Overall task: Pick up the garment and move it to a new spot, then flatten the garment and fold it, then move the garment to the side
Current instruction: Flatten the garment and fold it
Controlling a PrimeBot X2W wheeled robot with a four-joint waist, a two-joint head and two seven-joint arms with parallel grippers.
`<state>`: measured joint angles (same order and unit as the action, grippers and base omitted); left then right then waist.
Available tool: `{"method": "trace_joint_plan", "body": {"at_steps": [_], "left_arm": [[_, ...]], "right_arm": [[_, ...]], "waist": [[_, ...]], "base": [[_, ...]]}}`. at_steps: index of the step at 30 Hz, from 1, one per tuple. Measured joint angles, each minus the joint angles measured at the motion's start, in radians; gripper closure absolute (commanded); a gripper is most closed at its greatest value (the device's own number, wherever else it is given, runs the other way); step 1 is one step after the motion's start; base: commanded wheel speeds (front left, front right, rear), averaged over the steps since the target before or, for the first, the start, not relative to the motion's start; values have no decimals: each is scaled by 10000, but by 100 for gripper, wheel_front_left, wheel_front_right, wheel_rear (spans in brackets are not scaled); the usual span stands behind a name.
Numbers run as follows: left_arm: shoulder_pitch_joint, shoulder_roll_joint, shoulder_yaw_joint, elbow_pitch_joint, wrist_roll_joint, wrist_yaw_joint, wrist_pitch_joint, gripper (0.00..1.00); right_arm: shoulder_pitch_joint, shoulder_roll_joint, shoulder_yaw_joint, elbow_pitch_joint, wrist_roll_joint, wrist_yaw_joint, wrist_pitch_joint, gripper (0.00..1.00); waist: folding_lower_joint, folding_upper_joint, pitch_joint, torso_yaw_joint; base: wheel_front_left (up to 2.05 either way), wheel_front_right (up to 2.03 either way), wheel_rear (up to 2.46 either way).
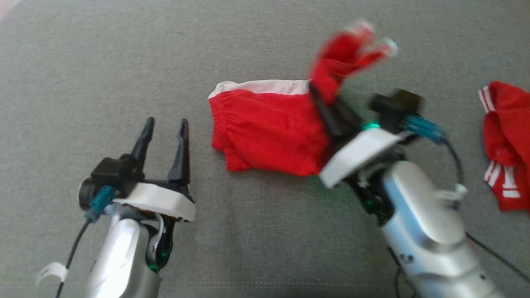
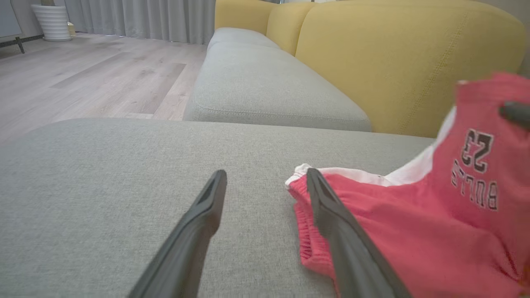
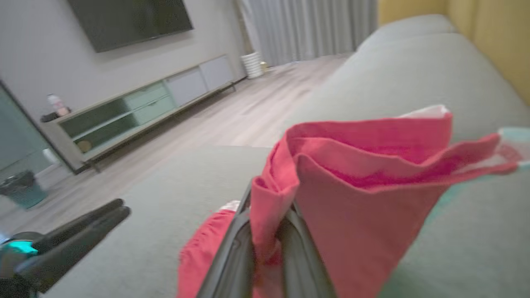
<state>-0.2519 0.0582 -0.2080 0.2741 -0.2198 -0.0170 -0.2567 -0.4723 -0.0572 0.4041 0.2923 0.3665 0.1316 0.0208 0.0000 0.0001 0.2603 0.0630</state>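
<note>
R end effector clenched on shorts edge, thin pinch; cloth may slip if swung fast; L end effector released, empty.

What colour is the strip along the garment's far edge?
White strip on the red garment; head view shows it best.

LIVING ROOM AT HOME: A sofa with grey seats and yellow backrests is taking up the foreground, while a television is hanging on the wall over a long low cabinet. Grey curtains are falling to a pale wood floor beside a white ribbed pot, and a red garment is lying on the cushions.
</note>
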Motion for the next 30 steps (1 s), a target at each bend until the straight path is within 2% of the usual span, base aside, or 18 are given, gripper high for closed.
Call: {"method": "trace_joint_plan", "body": {"at_steps": [3,7,15,16,17,18,21,26,28,30], "left_arm": [[-44,-21,-146,81,-4,-10,0,0],[-169,-29,-291,125,-21,-17,0,0],[-214,-86,-405,132,-31,-13,0,0],[-214,-92,-412,134,-31,-12,0,0],[-214,-98,-416,153,-44,-12,0,0],[-213,-102,-416,176,-125,-12,0,0],[-213,-104,-414,174,-130,-10,0,0],[-209,-98,-370,169,-115,8,0,0],[-200,-92,-355,159,-102,31,0,0],[-183,-75,-303,146,-102,90,0,0]], "right_arm": [[-557,-33,1231,54,483,0,221,100],[-599,-58,2426,744,1185,0,324,100],[-627,-100,3954,1879,1939,0,15,100],[-670,-100,4027,2002,1990,0,-48,81],[-729,-111,4082,2084,2052,0,-67,28],[-794,-119,4132,2134,2113,0,-161,0],[-1029,-134,4299,2150,2144,0,-573,0],[-1396,-140,4389,1429,1833,0,-1661,0],[-1370,-128,3925,1200,1549,0,-2006,0],[-1276,-127,2995,1120,1045,0,-2192,0]], "waist": [[0,0,-29,245],[0,0,-19,625],[0,0,126,1041],[0,0,138,1043],[0,0,142,1035],[0,0,147,1019],[0,0,152,944],[0,0,97,680],[0,0,61,561],[0,0,3,439]], "base": [[0,0,0],[0,0,0],[0,0,0],[0,0,0],[0,0,0],[0,0,0],[0,0,0],[0,0,0],[0,0,0],[0,0,0]]}}
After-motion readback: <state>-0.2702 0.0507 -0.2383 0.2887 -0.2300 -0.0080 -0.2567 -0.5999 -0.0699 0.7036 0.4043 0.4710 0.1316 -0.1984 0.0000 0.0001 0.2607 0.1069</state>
